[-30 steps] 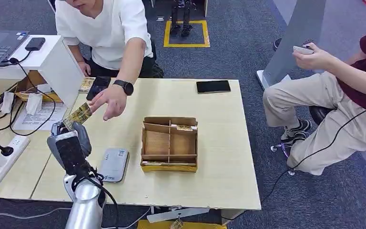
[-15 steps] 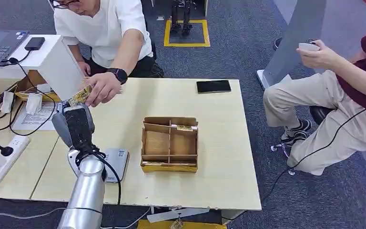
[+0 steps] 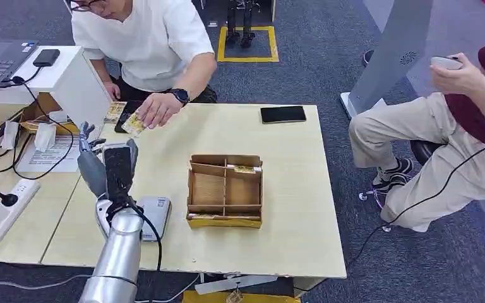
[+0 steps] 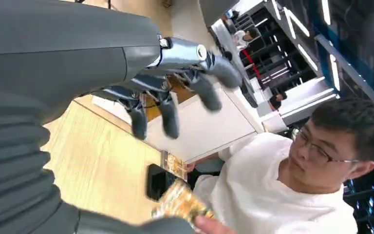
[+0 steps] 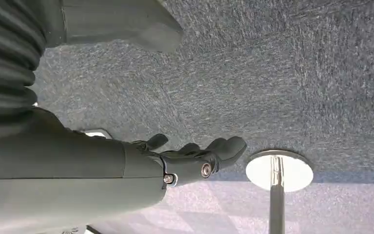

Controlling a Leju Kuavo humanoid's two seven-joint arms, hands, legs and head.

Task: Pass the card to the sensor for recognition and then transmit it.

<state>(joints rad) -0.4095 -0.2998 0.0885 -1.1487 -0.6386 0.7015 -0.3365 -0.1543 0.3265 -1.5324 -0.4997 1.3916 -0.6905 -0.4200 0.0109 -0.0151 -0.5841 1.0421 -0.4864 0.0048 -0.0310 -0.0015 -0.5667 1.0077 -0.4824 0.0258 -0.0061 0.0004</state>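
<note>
Between the earlier frames and now, the card [image 3: 133, 123] has left the robot's left hand [image 3: 104, 165] and gone with the person's hand [image 3: 158, 108], which holds it over the far left part of the table [image 3: 290, 189], beside a dark phone-like object [image 3: 125, 118] and a second card [image 3: 114, 112] lying there. In the left wrist view the same patterned card [image 4: 181, 204] sits at the person's fingertips [image 4: 209, 225]. Left hand: raised above the table, fingers [image 4: 168, 114] spread apart, nothing in them. The grey sensor [image 3: 149, 216] lies flat on the table just behind the left forearm. Right hand [image 5: 195, 158]: hanging over carpet, fingers nearly straight, apparently empty, though the palm side is not clearly shown. A compartmented cardboard box [image 3: 225, 190] stands mid-table; a black phone [image 3: 282, 114] lies at the far edge.

Risk, as a judgement: the handover looks complete, so the main hazard is the lifted arm. Lowering it carelessly could knock the sensor or snag the cable at the wrist.
</note>
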